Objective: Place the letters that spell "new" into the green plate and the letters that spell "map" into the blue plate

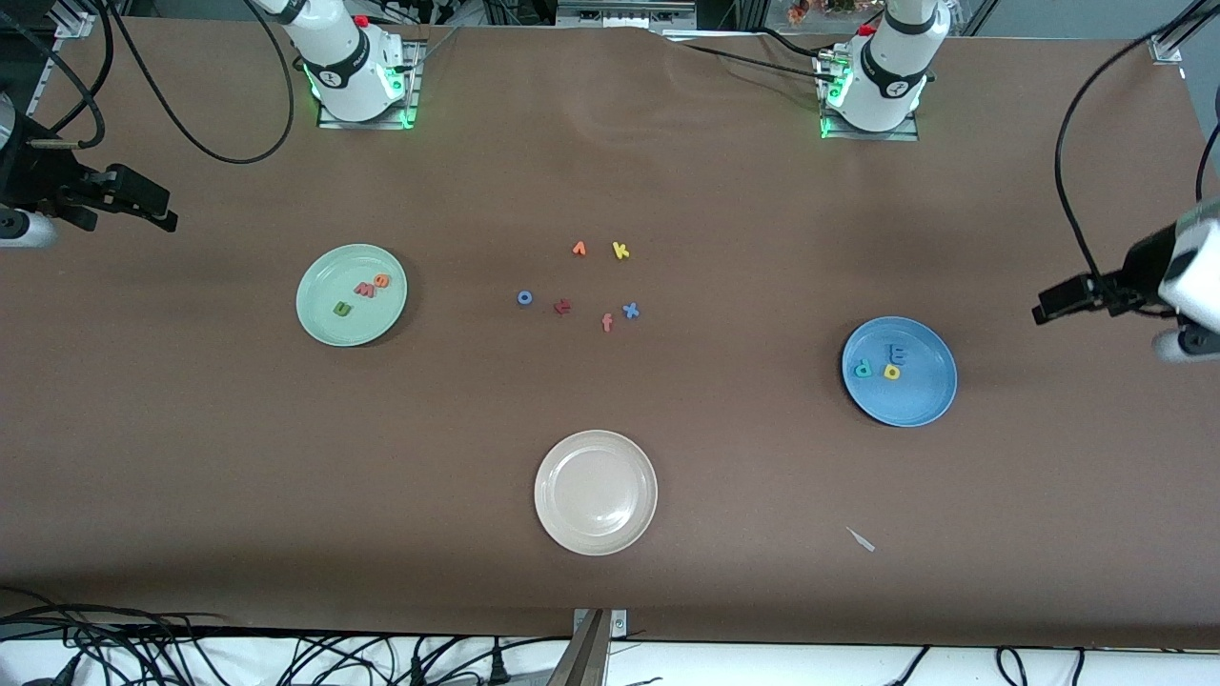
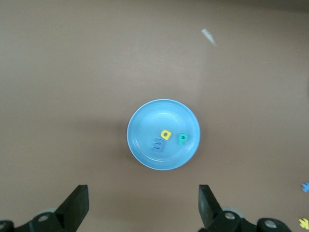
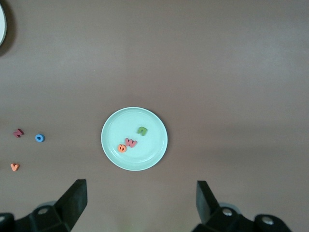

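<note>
The green plate (image 1: pixel 329 319), left of frame centre, holds the 3 "new" letters (image 1: pixel 363 290); the blue plate (image 1: pixel 920 405), at right, holds the 3 "map" letters (image 1: pixel 884 362). At the frame's side edges, the left gripper (image 1: pixel 1058 310) and right gripper (image 1: pixel 152 205) hang empty, fingers spread.

The front view looks steeply down from high up, facing both robot bases, and takes in the whole counter (image 1: pixel 610 171). Each wrist view looks straight down from high above one plate: the left on the blue plate (image 2: pixel 145 145), the right on the green plate (image 3: pixel 113 154). Both plates also show in the front view.
</note>
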Robot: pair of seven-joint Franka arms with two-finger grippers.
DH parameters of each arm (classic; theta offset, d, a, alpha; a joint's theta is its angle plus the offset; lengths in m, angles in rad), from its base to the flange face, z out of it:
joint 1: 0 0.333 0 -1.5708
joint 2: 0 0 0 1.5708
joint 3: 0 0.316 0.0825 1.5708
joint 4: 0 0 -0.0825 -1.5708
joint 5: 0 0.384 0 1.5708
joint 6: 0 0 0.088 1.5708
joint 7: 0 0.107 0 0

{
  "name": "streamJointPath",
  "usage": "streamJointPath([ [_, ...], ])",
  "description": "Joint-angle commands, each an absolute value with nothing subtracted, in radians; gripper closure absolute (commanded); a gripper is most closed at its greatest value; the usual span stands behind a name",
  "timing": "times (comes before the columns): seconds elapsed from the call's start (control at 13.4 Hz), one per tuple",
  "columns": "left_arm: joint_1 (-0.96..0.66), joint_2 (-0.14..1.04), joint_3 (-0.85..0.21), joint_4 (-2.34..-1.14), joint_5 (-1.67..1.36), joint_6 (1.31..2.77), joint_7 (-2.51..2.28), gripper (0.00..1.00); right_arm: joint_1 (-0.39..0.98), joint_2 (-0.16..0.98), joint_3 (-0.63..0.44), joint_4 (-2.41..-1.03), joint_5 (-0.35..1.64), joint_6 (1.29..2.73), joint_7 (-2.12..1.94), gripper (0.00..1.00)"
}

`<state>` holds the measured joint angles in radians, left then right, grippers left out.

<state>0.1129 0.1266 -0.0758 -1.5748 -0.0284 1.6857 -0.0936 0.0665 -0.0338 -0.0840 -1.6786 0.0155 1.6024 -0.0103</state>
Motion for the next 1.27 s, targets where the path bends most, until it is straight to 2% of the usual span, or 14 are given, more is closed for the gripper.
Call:
streamJointPath([
  [0.0, 0.058, 0.049, -0.038, -1.644, -0.051, 1.659, -0.092, 0.00, 0.055, -0.023, -0.078, -1.651, 0.021, 1.578, -0.026, 0.00],
  [0.3, 0.061, 0.051, -0.041, -1.652, -0.048, 1.621, -0.084, 0.00, 0.055, -0.025, -0.078, -1.651, 0.021, 1.578, -0.026, 0.00],
  [1.2, 0.075, 0.049, -0.040, -1.651, -0.031, 1.641, -0.083, 0.00, 0.055, -0.023, -0.078, -1.651, 0.025, 1.580, -0.023, 0.00],
])
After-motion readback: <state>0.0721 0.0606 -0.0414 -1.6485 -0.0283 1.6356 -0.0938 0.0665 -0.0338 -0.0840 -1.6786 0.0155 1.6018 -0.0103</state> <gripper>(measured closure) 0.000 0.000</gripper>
